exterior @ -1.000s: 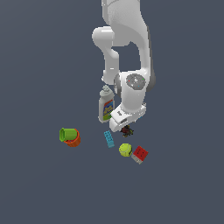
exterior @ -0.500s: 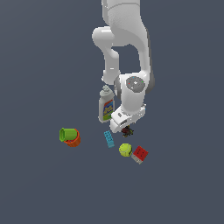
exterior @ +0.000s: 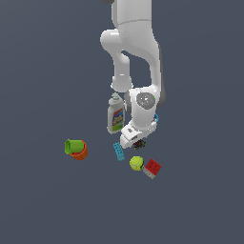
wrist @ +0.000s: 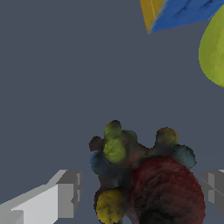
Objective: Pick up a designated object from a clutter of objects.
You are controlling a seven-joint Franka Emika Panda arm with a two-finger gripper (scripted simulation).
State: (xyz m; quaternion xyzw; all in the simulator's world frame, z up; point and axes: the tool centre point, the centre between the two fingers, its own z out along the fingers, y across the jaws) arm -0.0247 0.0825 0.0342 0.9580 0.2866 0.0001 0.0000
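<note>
settling is the word: vs the exterior views half a sec and a sec back, the arm has clearly come down, gripper sitting low over the lumpy toy, clutter unmoved. read: descent looks done, closing is prob the step in hand, lift not yet begun.

toy lies betw the blue brick and the red cube, just above the yellow-green ball in the exterior view, near the white bottle. green and orange cups sit well apart to the exterior view's left.

exterior view hides the fingers behind the hand, so no jaw info there. wrist view fills that in: toy sits betw both fingertips, gap visible on each side, so jaws are apart w/ nothing gripped yet. also shows brick corner and ball edge close by.
</note>
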